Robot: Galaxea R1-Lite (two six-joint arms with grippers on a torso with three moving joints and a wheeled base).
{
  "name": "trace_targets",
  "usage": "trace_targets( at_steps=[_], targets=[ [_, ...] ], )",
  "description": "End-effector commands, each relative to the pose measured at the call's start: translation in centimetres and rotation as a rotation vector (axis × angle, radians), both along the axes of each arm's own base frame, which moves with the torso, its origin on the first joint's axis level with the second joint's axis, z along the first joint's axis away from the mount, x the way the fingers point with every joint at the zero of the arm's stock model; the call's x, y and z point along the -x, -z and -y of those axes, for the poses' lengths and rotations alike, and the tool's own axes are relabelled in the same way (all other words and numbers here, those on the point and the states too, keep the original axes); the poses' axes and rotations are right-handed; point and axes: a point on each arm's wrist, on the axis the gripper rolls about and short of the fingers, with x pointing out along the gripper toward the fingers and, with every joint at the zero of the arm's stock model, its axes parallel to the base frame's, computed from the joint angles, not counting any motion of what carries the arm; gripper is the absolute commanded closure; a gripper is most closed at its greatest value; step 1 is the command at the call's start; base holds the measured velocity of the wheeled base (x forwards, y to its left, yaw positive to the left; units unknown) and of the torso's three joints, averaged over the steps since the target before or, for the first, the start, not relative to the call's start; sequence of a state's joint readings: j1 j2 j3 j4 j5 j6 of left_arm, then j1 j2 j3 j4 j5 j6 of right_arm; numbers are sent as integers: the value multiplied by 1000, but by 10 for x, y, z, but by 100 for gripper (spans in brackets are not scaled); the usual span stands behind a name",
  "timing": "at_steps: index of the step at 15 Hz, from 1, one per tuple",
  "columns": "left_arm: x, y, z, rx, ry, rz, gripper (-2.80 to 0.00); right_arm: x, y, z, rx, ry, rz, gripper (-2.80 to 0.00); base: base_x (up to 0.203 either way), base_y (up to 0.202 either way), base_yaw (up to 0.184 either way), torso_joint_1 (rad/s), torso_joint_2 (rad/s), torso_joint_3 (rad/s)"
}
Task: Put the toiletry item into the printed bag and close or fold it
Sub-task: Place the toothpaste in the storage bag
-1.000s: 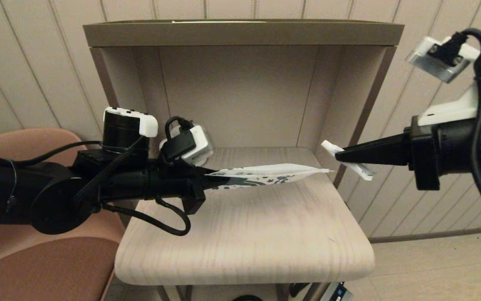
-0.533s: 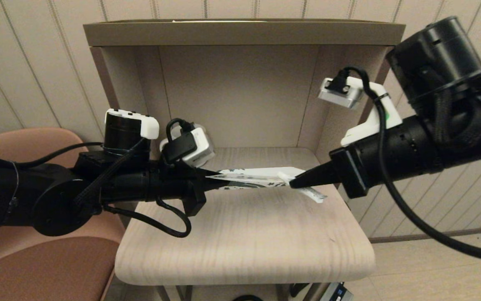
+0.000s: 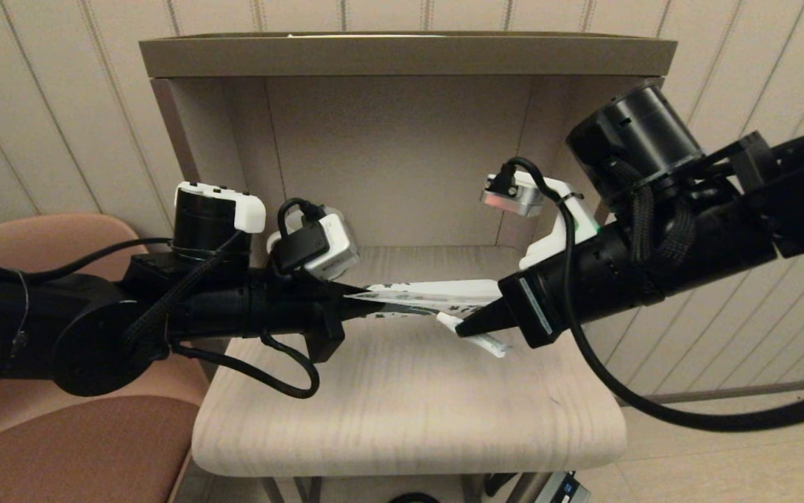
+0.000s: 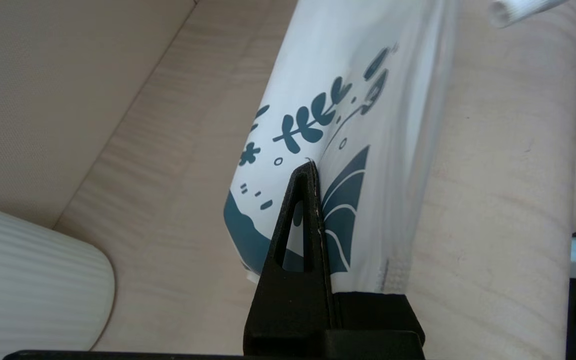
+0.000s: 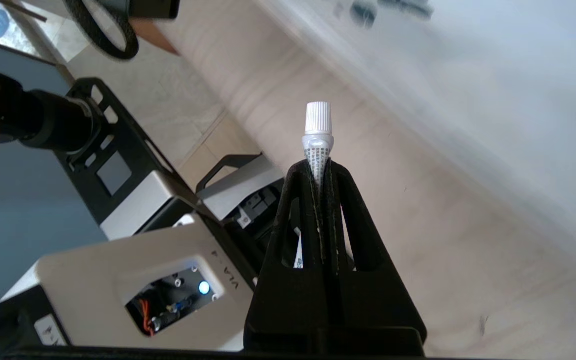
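Left gripper (image 3: 349,299), reaching level from frame left, pinches the printed bag (image 3: 436,297) at one end, holding it flat above the shelf (image 3: 402,419). Right gripper (image 3: 463,330) angles in from the right, clamped on the white tube (image 3: 475,337), centre frame just below the bag's free end. Bag opening is hard to make out; ribbed mug (image 4: 32,290) is cut off at the left wrist view's lower left.

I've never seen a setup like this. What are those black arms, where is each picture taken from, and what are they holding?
These are a robot's two arms. One picture looks down from its head; the other two come from cameras on each wrist. The left tool pinches a flat white pouch printed with dark teal leaves, held above a pale wooden shelf. The right tool grips a slim white tube with a ribbed cap beside the pouch's far end. A white ribbed mug stands on the shelf.
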State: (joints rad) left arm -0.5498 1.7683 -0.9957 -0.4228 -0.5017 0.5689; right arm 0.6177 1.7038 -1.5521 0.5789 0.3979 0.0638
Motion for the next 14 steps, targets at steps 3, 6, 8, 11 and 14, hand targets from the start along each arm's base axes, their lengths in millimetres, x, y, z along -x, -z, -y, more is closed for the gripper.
trace_targets(
  at_steps=[3, 6, 8, 11, 14],
  targets=[
    [1, -1, -1, 3, 5, 7, 0, -7, -3, -3, -8, 6, 8, 0, 0, 0, 0, 0, 0, 0],
    [1, 0, 0, 0, 7, -1, 0, -2, -9, -2, -20, -2, 25, 0, 0, 0, 0, 0, 0, 0],
    [2, 0, 2, 0, 15, -5, 0, -1, -12, -2, -25, -3, 36, 0, 0, 0, 0, 0, 0, 0],
    [4, 1, 3, -2, 21, -9, 0, -10, -10, -6, -21, 1, 31, 0, 0, 0, 0, 0, 0, 0],
    [4, 1, 3, -3, 22, -9, 0, -10, -8, -8, -13, -2, 18, 0, 0, 0, 0, 0, 0, 0]
  ],
)
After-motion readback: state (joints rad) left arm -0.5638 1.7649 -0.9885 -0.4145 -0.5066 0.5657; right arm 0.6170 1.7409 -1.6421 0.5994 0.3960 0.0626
